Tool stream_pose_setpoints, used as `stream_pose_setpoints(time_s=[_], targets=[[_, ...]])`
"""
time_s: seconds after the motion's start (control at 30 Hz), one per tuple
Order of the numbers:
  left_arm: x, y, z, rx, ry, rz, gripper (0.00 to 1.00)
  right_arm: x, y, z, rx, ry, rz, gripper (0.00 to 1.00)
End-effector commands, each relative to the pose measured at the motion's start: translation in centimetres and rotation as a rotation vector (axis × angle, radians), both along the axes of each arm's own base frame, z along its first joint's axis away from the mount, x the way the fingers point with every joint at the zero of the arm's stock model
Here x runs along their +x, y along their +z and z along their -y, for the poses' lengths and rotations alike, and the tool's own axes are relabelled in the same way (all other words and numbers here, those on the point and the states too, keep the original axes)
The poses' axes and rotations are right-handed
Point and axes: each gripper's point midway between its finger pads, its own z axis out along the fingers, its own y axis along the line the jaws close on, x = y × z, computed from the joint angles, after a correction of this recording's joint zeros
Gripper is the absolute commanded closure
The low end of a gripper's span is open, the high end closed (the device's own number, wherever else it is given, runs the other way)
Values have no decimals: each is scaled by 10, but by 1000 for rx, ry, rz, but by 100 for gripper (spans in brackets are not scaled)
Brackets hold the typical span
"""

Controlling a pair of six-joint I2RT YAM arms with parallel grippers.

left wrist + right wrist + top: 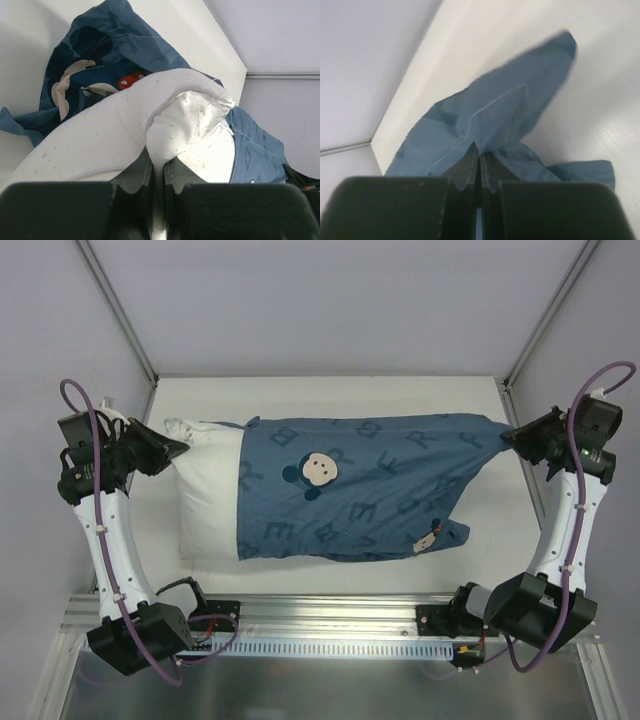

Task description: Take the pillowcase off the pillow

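The blue pillowcase (360,485), printed with darker letters and a cartoon mouse face, lies across the table and covers the right part of the white pillow (208,502). The pillow's left end sticks out of the case. My left gripper (182,447) is shut on the pillow's far left corner (187,117). My right gripper (507,436) is shut on the pillowcase's far right corner (485,125), pulling the fabric taut. A second cartoon face (428,540) shows near the case's near right edge. The pillowcase also shows in the left wrist view (100,47).
The white table (330,395) is bounded by grey walls at the back and sides. A metal rail with cabling (330,625) runs along the near edge between the arm bases. The pillow fills most of the table's middle.
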Motion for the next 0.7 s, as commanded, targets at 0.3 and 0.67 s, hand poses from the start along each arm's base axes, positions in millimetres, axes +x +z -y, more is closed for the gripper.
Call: stream_pose_setpoints(time_s=[0.3, 0.67], targets=[[9, 54, -58, 80, 195, 128, 100, -23, 59, 75, -116, -307, 107, 99], [35, 26, -85, 49, 253, 12, 100, 13, 32, 60, -168, -205, 23, 99]])
